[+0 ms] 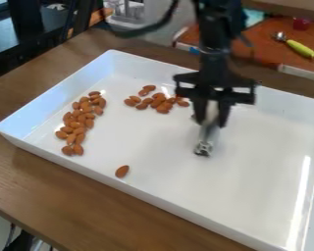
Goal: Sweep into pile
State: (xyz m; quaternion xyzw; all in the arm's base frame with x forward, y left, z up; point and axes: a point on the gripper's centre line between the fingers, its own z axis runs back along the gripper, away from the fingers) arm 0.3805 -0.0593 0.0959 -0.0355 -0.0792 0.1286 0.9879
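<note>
Near the middle of the white tray [258,171], the black gripper [211,115] points down, shut on a pale tool [208,135] whose lower end has a metallic look. The tool's lower end is at the tray floor, or just above it; I cannot tell which. Left of the gripper and toward the back lies a loose cluster of almonds [162,109], its right end close beside the gripper. A longer band of almonds [80,123] runs along the tray's left side. One lone almond [122,171] lies apart, close to the front wall.
Raised walls surround the tray, which stands on a brown wooden table [28,181]. Behind it, a reddish-brown surface [268,41] holds a yellow-green-handled utensil [300,48]. A dark cable hangs at the arm's left. Part of a blue shape shows at the right edge.
</note>
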